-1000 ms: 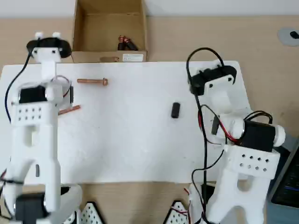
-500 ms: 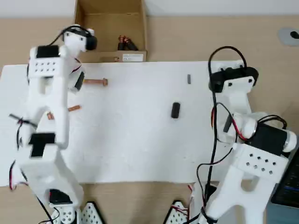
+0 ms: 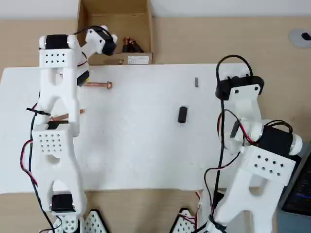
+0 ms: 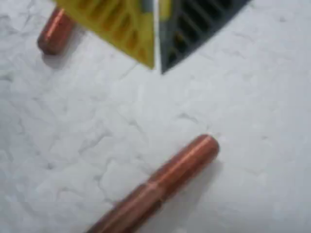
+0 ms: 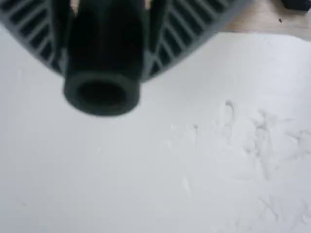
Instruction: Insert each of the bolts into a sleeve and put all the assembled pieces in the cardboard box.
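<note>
Reach has shifted: your left arm swung up toward the cardboard box (image 3: 149, 34), so a bolt pickup looks next. Left pincer (image 4: 156, 60), all but shut and empty, hangs just beside the bolt (image 4: 165, 182) lying before the box; right pincer (image 5: 104, 34) clamps a sleeve (image 5: 102, 92), well apart from that box.

Copper bolt (image 3: 97, 85), black sleeve (image 3: 182, 114), brown cardboard box (image 3: 109, 29), white mat (image 3: 146, 150), yellow-and-black left hand (image 4: 156, 65)

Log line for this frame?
left gripper: shut, empty | right gripper: shut on sleeve | bolts: two loose on mat | spare sleeve: loose | box: assembled pieces inside
</note>
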Robot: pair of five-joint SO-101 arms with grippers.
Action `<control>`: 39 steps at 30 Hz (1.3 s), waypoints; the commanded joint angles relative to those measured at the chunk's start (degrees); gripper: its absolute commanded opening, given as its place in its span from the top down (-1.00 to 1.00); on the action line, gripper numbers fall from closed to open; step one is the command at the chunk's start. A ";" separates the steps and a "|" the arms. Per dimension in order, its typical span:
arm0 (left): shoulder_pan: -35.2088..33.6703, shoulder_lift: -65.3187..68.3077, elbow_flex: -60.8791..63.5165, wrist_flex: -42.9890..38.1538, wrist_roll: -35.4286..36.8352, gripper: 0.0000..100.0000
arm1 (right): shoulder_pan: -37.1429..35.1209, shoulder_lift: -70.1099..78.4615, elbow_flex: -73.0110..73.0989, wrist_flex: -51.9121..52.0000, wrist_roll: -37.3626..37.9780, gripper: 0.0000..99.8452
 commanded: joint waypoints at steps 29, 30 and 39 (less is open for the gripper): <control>7.56 10.15 -6.33 -11.52 -8.97 0.79 | 0.75 -1.27 0.13 -0.53 -0.53 0.98; 7.56 10.59 -6.33 -12.13 -8.97 0.79 | 0.75 -1.27 0.13 -0.53 -0.53 0.98; 7.56 14.64 -6.33 -14.24 -8.97 0.79 | 0.75 -1.27 0.13 -0.53 -0.53 0.98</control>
